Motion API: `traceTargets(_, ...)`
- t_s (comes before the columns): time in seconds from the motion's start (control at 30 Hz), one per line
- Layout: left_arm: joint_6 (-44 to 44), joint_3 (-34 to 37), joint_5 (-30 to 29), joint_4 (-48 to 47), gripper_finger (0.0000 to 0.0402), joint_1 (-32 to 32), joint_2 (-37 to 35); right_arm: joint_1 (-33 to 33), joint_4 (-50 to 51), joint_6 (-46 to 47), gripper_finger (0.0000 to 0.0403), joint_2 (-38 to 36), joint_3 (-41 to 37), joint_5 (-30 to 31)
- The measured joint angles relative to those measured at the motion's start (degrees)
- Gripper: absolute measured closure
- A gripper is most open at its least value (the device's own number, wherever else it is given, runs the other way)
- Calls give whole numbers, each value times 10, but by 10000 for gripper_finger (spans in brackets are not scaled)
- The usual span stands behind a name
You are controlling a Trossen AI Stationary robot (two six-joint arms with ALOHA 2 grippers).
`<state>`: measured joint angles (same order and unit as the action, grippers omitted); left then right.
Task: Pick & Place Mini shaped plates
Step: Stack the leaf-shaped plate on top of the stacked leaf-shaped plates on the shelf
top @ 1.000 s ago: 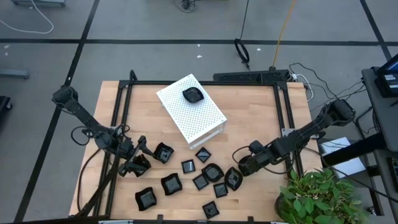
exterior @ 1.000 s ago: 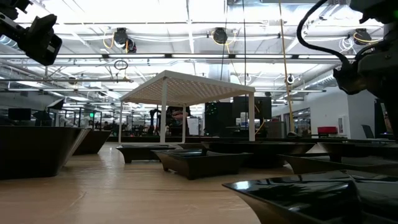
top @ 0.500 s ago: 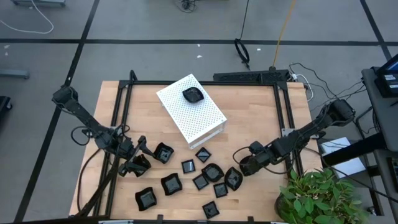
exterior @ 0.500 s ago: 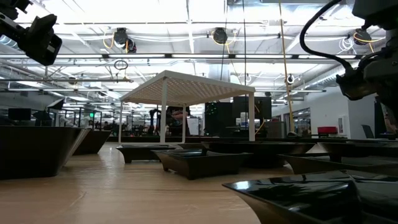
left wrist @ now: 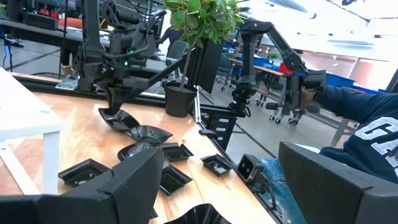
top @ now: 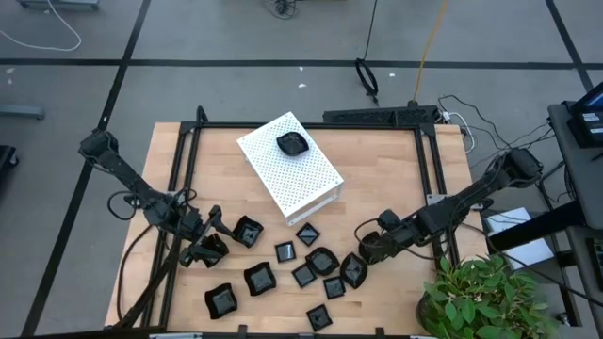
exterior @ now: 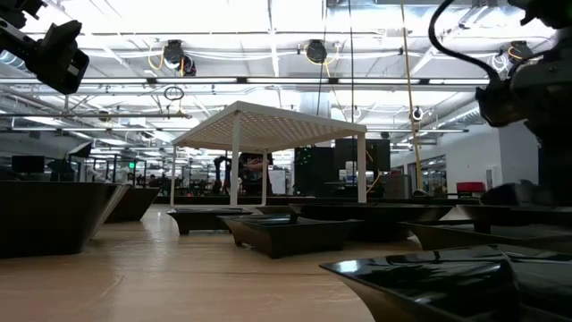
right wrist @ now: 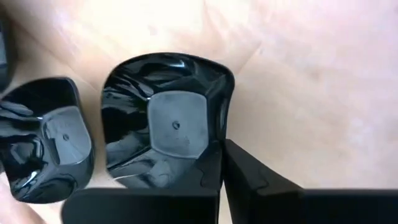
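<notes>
Grasp stage: right gripper (top: pixel 363 254), fingers clamped on the rim of a glossy black wavy-edged mini plate (right wrist: pixel 165 121) near the table's front — apparently pinched. Next: lift toward the white perforated box (top: pixel 288 168). Left gripper (top: pixel 209 235) waits, fingers apart.

R gripper (right wrist: pixel 214 163) apparently pinching wavy plate (right wrist: pixel 165 121) rim.

Robotics lab: ceiling trusses (exterior: pixel 268 80), other arms (left wrist: pixel 267 43).

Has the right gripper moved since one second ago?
Yes. The right gripper has shifted slightly up the high view, toward the white box, now shut on a black plate.
</notes>
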<state>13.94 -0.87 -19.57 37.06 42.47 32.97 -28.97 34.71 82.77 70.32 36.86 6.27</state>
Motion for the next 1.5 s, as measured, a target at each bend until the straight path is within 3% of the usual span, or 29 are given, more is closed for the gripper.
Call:
traceTargets(0.2, 0, 0, 0, 0, 78, 0, 0, 0, 4, -13, 402, -54, 0, 40)
traceTargets(0.47, 0, 0, 0, 0, 78, 0, 0, 6, -5, -91, 403, -142, 0, 208)
traceTargets(0.6, 0, 0, 0, 0, 78, 0, 0, 48, -37, -200, 403, -194, 0, 281)
traceTargets(0.7, 0, 0, 0, 0, 78, 0, 0, 106, -111, -329, 403, -237, 0, 275)
traceTargets(0.77, 0, 0, 0, 0, 78, 0, 0, 156, -183, -413, 403, -263, 0, 238)
traceTargets(0.87, 0, 0, 0, 0, 78, 0, 0, 248, -282, -515, 403, -285, 8, 132)
traceTargets(1.03, 0, 0, 0, 0, 78, 0, 0, 407, -279, -611, 403, -250, 84, -17)
traceTargets(1.27, 0, 0, 0, 0, 78, 0, 0, 559, -239, -735, 403, -70, 263, -191)
traceTargets(1.4, 0, 0, 0, 0, 78, 0, 0, 601, -204, -832, 403, 48, 398, -272)
traceTargets(1.5, 0, 0, 0, 0, 78, 0, 0, 618, -158, -895, 403, 124, 504, -290)
